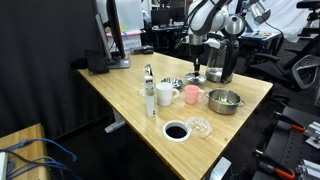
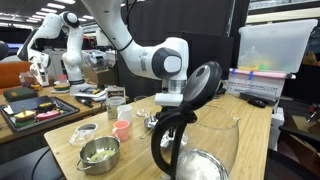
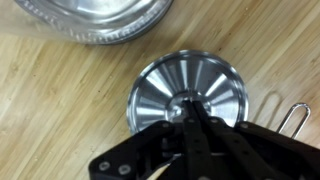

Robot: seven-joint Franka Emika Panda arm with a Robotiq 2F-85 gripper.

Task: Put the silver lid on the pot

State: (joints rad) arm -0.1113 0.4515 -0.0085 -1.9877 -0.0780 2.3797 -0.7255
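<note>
The silver lid [image 3: 187, 92] is round and shiny and lies on the wooden table, filling the middle of the wrist view. My gripper [image 3: 190, 110] has its fingers closed together on the knob at the lid's centre. In an exterior view my gripper [image 1: 196, 68] stands low over the lid [image 1: 197, 77] at the far side of the table, next to the tall dark jug [image 1: 222, 65]. The pot [image 1: 224, 100] is low and wide, stands apart nearer the table's edge, and has something pale inside. It also shows in the other exterior view [image 2: 100, 152].
A pink cup [image 1: 192, 95], a white cup [image 1: 165, 95] and a carton [image 1: 150, 100] stand mid-table. A small flat silver dish [image 1: 172, 83] lies near the lid. A white ring with black centre [image 1: 176, 131] and a clear glass piece [image 1: 199, 126] lie at the front.
</note>
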